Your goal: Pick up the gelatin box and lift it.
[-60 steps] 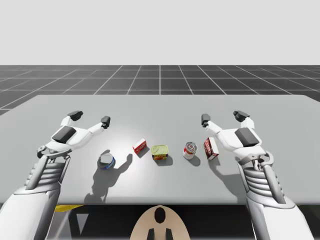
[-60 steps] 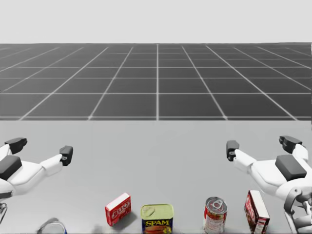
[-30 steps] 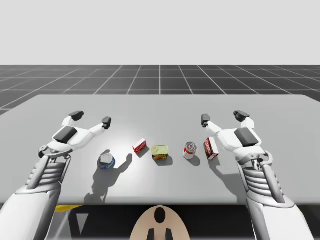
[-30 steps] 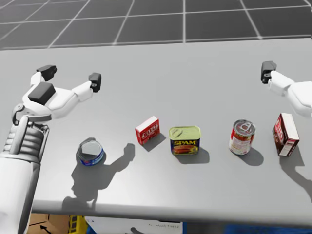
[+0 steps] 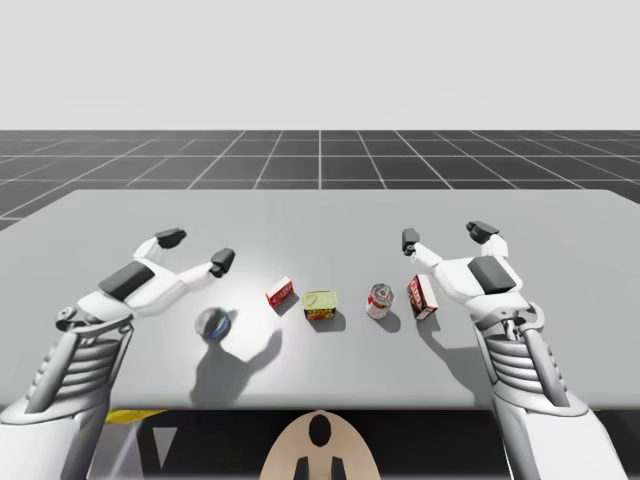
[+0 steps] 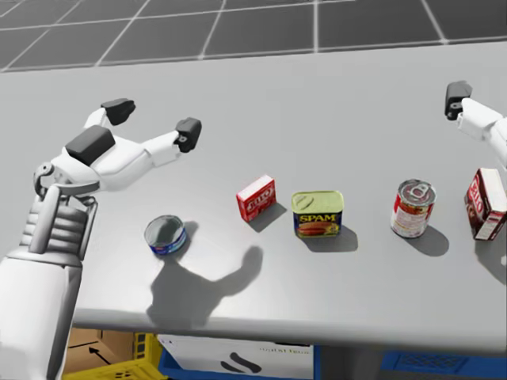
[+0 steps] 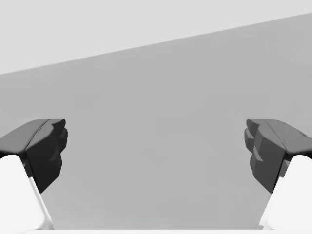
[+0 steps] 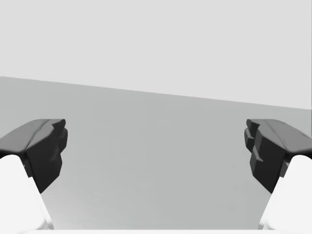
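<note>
Grey surface (image 5: 320, 215) bore everything. My left gripper (image 5: 197, 250) hovered released near the blue can (image 5: 212, 323); the small red gelatin box (image 5: 279, 293) stood just beside a yellow-topped tin (image 5: 319, 303), untouched; my right gripper (image 5: 446, 236) hung released further right.

L pincer (image 5: 197, 249) — moved rt twd small red box (image 5: 279, 293) | head turned down

Simulated test scene, not a furnished room. Plain grey desk (image 5: 330, 215); dark gridded floor (image 5: 320, 155) runs off at 12 o'clock to a flat horizon. Cardboard box (image 6: 89, 348) and yellow crate (image 6: 119, 370) beneath desk at 7 o'clock.
</note>
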Available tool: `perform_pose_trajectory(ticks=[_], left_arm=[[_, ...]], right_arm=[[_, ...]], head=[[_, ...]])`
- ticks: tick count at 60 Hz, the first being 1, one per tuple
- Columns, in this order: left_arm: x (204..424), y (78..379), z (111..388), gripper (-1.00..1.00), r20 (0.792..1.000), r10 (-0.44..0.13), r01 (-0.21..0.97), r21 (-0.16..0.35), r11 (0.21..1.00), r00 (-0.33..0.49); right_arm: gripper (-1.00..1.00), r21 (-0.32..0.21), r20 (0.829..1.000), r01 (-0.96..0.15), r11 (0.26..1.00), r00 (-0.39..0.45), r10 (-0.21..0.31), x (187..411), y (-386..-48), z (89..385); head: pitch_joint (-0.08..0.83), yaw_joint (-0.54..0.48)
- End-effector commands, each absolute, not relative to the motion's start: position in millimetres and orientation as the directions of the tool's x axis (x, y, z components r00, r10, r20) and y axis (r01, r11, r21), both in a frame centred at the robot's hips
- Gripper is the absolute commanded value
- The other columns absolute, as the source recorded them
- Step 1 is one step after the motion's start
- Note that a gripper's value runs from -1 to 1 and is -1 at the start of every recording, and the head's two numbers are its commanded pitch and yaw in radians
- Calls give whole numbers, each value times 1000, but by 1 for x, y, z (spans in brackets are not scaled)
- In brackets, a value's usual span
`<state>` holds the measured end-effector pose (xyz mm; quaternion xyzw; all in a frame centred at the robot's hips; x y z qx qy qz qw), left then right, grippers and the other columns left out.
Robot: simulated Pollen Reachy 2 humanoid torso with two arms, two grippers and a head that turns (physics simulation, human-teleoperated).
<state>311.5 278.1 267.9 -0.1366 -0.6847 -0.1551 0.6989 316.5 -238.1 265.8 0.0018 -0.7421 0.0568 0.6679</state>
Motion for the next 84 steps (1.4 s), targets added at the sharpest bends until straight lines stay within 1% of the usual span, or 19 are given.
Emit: perform_pose_trajectory(ticks=[1,7,12,16,18,20,22,24,25,28,31,36,40,46,48,55,65,71,84], left_arm=[[286,263,278,-1000,997,-39,556,-2,831,63],[274,255,278,-1000,990,-67,621,-26,783,126],[271,253,274,-1000,983,-103,638,-16,770,149],[272,250,267,-1000,976,-122,656,-27,754,180],[272,247,261,-1000,969,-148,664,-20,748,197],[273,245,257,-1000,965,-156,669,-25,743,209],[274,241,251,-1000,956,-188,680,-16,733,225],[275,239,247,-1000,952,-198,682,-15,731,234],[277,237,241,-1000,945,-220,686,-5,728,240],[281,233,234,-1000,938,-230,688,-11,725,258],[286,229,226,-1000,928,-257,695,-4,719,271],[294,224,215,-1000,914,-270,701,-22,713,303],[301,221,207,-1000,906,-263,702,-51,711,333],[312,215,199,-1000,899,-255,693,-71,717,357],[314,214,198,-1000,899,-261,692,-62,720,351],[324,204,194,-1000,896,-257,686,-70,725,363],[340,189,184,-1000,886,-249,674,-92,733,392],[350,184,178,-1000,881,-227,657,-116,745,414],[356,182,170,-976,878,-234,649,-107,754,416]], right_arm=[[-1000,-85,991,-78,993,-109,76,317,-238,265],[-1000,-86,991,-77,993,-108,77,317,-239,265],[-1000,-87,991,-78,993,-109,78,317,-239,265],[-1000,-87,991,-79,993,-109,78,317,-239,265],[-1000,-88,991,-79,993,-109,79,317,-239,264],[-1000,-87,991,-80,993,-108,78,318,-239,264],[-1000,-87,991,-80,993,-108,79,318,-239,264],[-1000,-87,991,-80,993,-108,79,318,-239,264],[-1000,-88,991,-80,993,-108,79,318,-239,264],[-1000,-87,991,-80,993,-108,78,318,-239,264],[-1000,-86,991,-79,993,-108,78,318,-239,264],[-1000,-86,991,-78,993,-107,78,318,-239,264],[-1000,-86,991,-78,993,-106,78,318,-239,264],[-1000,-87,991,-79,993,-106,79,318,-239,263],[-1000,-87,991,-79,993,-106,78,318,-239,263],[-1000,-86,991,-80,993,-108,77,318,-240,264],[-1000,-85,991,-81,993,-110,76,318,-240,264],[-1000,-84,991,-81,993,-111,75,318,-241,264],[-1000,-83,991,-80,993,-114,73,318,-241,265]], head=[[640,168],[637,173],[635,175],[634,175],[634,175],[634,175],[635,175],[636,174],[637,172],[637,170],[638,171],[639,172],[641,171],[644,172],[645,173],[646,169],[648,167],[650,165],[650,165]])
